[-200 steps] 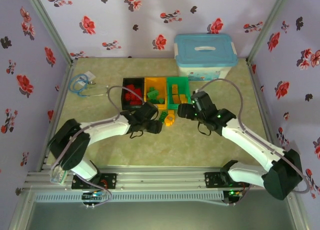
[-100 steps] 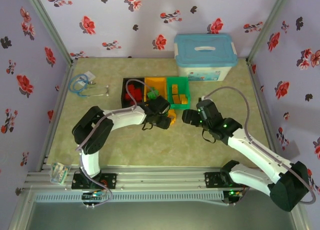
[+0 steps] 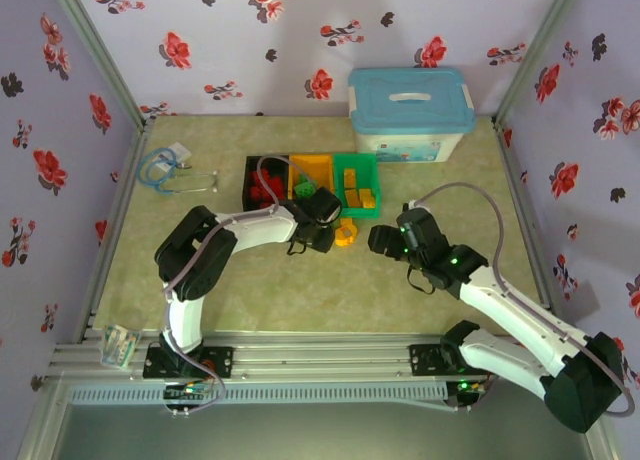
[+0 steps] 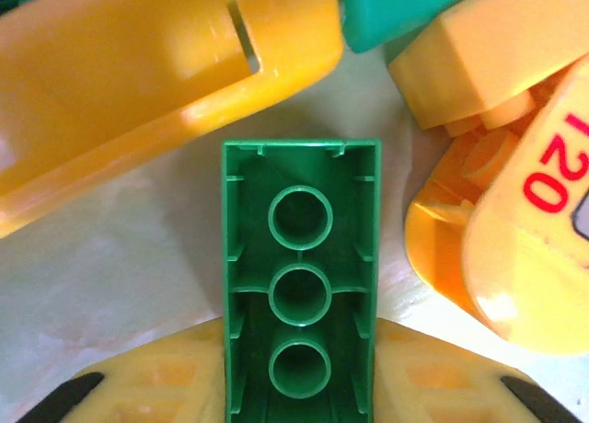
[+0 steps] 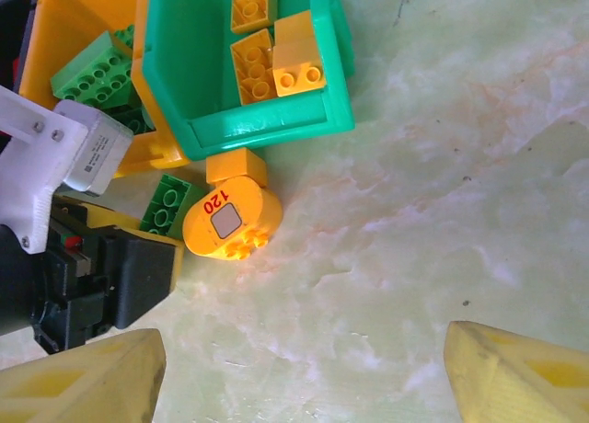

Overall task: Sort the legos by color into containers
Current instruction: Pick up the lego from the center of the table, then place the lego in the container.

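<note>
Since a second ago the left tool (image 3: 320, 228) has swung right to the front of the bins. The right tool (image 3: 384, 242) has backed off toward the near edge.

Left tool is clamped on a green lego (image 4: 299, 285), with pads (image 4: 156, 391) against both long sides and the hollow underside facing the wrist camera. We can't tell if it's lifted off the desk (image 3: 300, 290).

The lego sits just before the front corner of the orange-yellow bin (image 3: 312, 159). The round yellow piece (image 3: 345, 231) marked 120 is just beside it on the right, in front of the green bin (image 3: 356, 157).

Orange-yellow bin holds green legos (image 5: 92, 66), green bin holds yellow legos (image 5: 253, 60), and black bin (image 3: 249, 180) holds red legos (image 3: 266, 190).

Right tool is spread wide, holding nothing, over bare desk near the green bin. White box (image 3: 408, 110) stands behind the bins.
</note>
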You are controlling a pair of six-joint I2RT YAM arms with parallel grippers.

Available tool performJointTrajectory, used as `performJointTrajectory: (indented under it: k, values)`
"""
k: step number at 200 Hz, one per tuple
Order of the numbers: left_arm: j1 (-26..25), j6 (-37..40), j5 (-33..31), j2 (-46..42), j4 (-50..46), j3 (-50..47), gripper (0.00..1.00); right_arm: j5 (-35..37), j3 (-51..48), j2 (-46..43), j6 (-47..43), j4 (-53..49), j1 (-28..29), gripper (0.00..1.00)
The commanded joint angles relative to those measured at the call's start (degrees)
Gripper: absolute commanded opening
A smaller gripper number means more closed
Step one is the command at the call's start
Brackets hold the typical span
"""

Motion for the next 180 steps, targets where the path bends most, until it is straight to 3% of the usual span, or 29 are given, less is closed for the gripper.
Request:
performJointTrajectory:
  k: [1,36,76,163,174,180]
  values:
    - [0.0,-0.1,-0.1,-1.8,-1.4,-1.8,0.27,0.6,-1.3,-0.5,1.7,2.0,-0.5,0.79]
    - [-0.3,-0.5,-0.3,-9.9,-2.0,-5.1,0.23,0.4,-2.7,-0.3,2.4,3.0,-0.4,0.79]
    - [2.7,1.2,-0.2,-18.2,-3.2,-1.7,0.22,-1.7,-6.0,0.1,4.5,6.5,-0.4,0.79]
    - [11.0,3.0,4.0,-4.7,-8.3,16.3,0.22,-1.9,-9.6,-5.4,7.5,4.7,1.9,0.78]
    - [11.6,3.4,4.1,-3.2,-9.2,18.6,0.24,-1.8,-10.1,-6.4,7.8,4.6,1.9,0.78]
    - [11.8,3.5,3.9,-2.6,-9.7,19.7,0.3,-1.8,-10.2,-6.7,7.9,4.5,1.9,0.78]
